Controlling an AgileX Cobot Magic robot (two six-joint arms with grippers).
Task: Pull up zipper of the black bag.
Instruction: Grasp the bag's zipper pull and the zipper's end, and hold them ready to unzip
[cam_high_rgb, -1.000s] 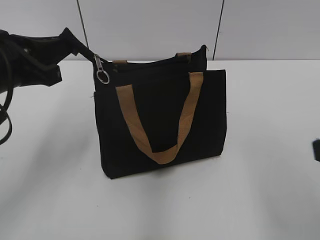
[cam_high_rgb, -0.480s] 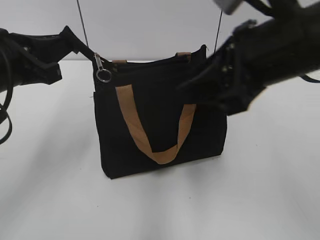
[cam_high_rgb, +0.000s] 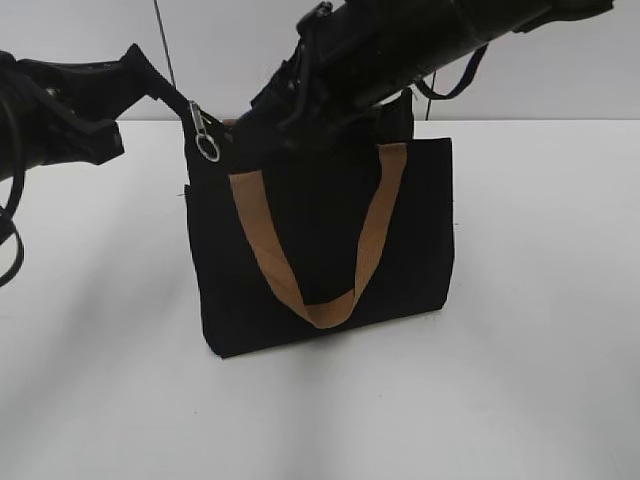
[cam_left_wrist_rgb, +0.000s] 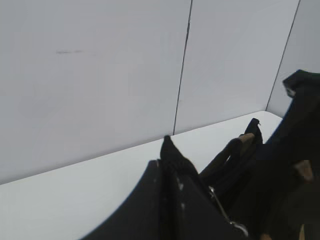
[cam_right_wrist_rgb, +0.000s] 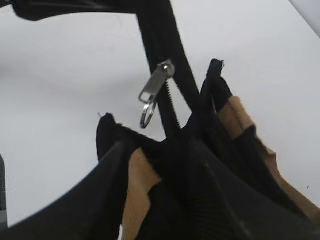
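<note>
A: The bag stands on the counter. It looks soft and light, so it may fold when pulled.

B: Yes. The left gripper has its jaws clenched on the zipper tape end. Take the small metal ring; the right jaws I cannot tell.

The exterior view looks down at a slant from the counter's front edge toward its back edge. The left wrist view sits low and close at the left, facing the back right corner. The right wrist view hangs close above. All three share the black bag and its zipper.
</note>
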